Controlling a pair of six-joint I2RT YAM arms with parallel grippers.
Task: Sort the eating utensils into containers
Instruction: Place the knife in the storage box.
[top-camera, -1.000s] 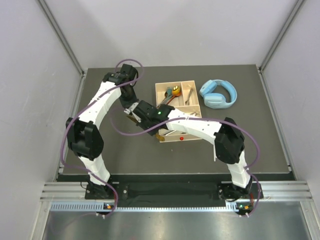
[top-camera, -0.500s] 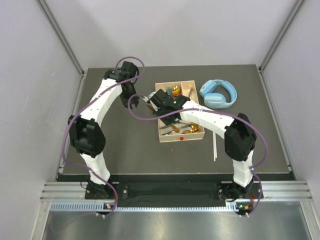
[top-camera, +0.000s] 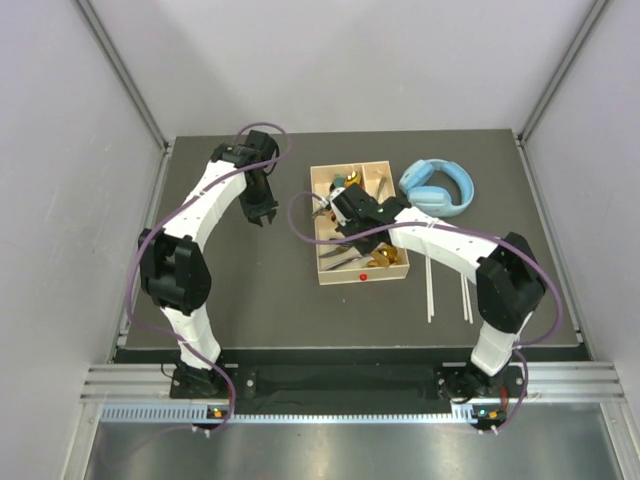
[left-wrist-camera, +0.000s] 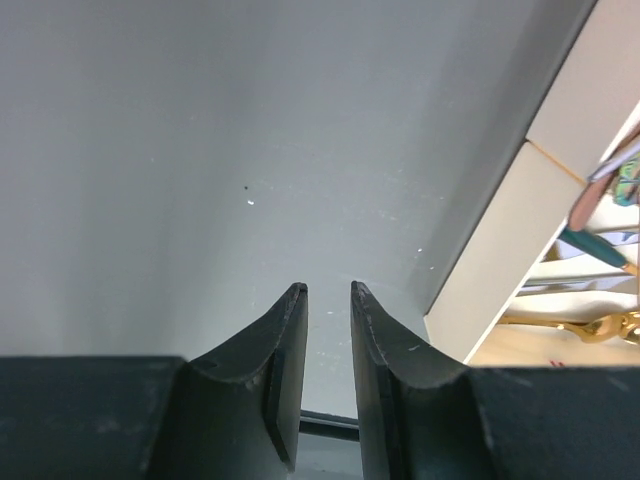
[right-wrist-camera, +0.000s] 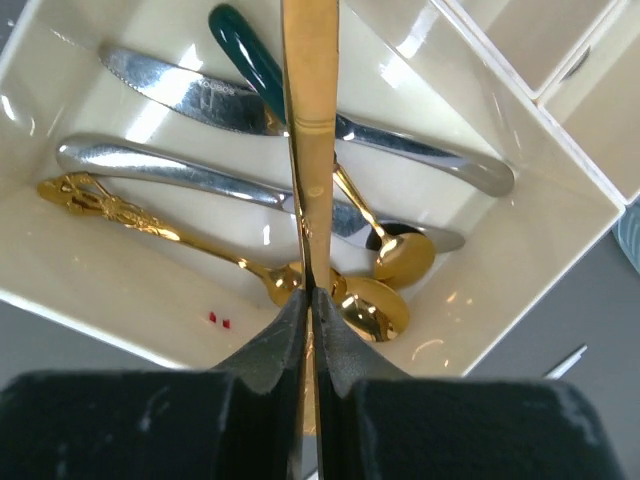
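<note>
Now the right gripper (right-wrist-camera: 308, 300) is clenched on a gold utensil (right-wrist-camera: 310, 100), held by its handle above the tray's (right-wrist-camera: 530, 270) large compartment. It looks like stiff, slick, thin metal, so pinch mid-handle across the flat faces. Left gripper (left-wrist-camera: 328, 292) hangs slightly parted beside the tray, holding nothing.
</note>
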